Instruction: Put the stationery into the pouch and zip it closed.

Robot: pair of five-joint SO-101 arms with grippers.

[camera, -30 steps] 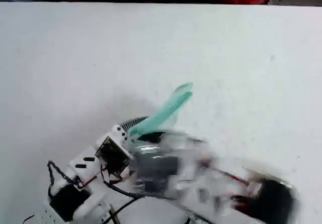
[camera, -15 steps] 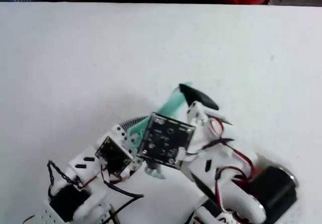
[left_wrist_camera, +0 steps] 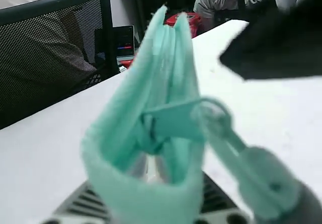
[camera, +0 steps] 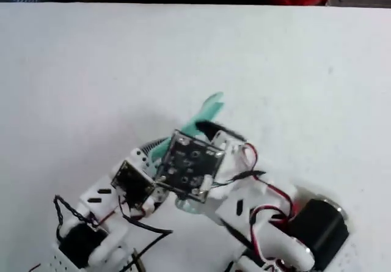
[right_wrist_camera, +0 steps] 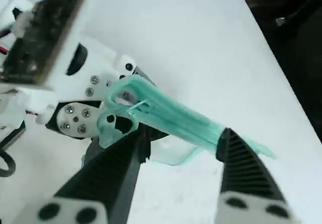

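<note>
A mint-green pouch (camera: 206,112) is held up off the white table (camera: 91,70) by my left gripper (camera: 153,153), which is shut on its lower end. In the left wrist view the pouch (left_wrist_camera: 151,148) stands close up, its zip pull (left_wrist_camera: 176,121) with a ring hanging to one side. My right gripper (camera: 214,130) is at the pouch's middle. In the right wrist view the right gripper (right_wrist_camera: 183,143) is open, its black fingers (right_wrist_camera: 121,168) on either side of the pouch (right_wrist_camera: 176,118). One fingertip touches the fabric. The left gripper (right_wrist_camera: 108,116) holds the zip-pull end.
Both arms crowd the front middle of the table, the right arm's camera board (camera: 189,165) over the left wrist. The table's far edge (camera: 195,3) borders a dark room with chairs. The table's back and sides are bare white.
The right arm has moved farther back and its gripper now straddles the pouch. The pouch's free tip has shifted slightly left and farther back.
</note>
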